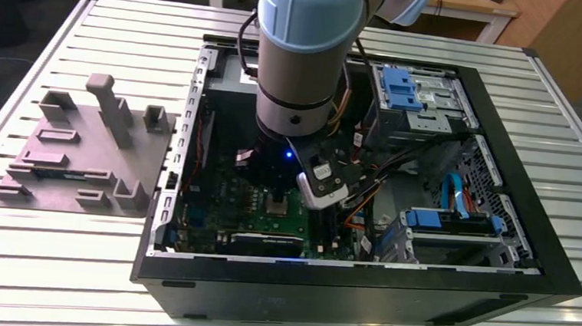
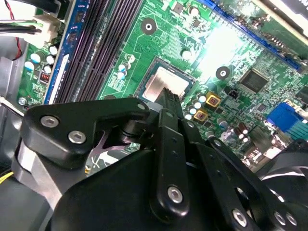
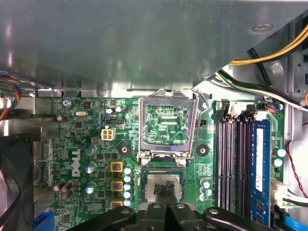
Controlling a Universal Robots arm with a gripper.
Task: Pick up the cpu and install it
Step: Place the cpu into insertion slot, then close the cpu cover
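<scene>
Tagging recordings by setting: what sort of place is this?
Likely a lab or workshop test bench: an open computer case lies on a slatted metal table, beside a grey parts fixture, with the gripper over the motherboard.

Pale blue and silver arm [image 1: 305, 41], black claw [image 2: 166, 103] with silver screws.

We are looking at an open black computer case [image 1: 364, 295] lying on a slatted metal table [image 1: 47, 269]. Inside it a green motherboard [image 3: 86, 144] is sitting, with black memory slots [image 3: 236, 159] running beside a blue one. Yellow and black cables [image 3: 269, 55] are crossing the case's corner. A grey fixture block [image 1: 81, 156] is resting near the table's edge at the exterior view's left.
</scene>
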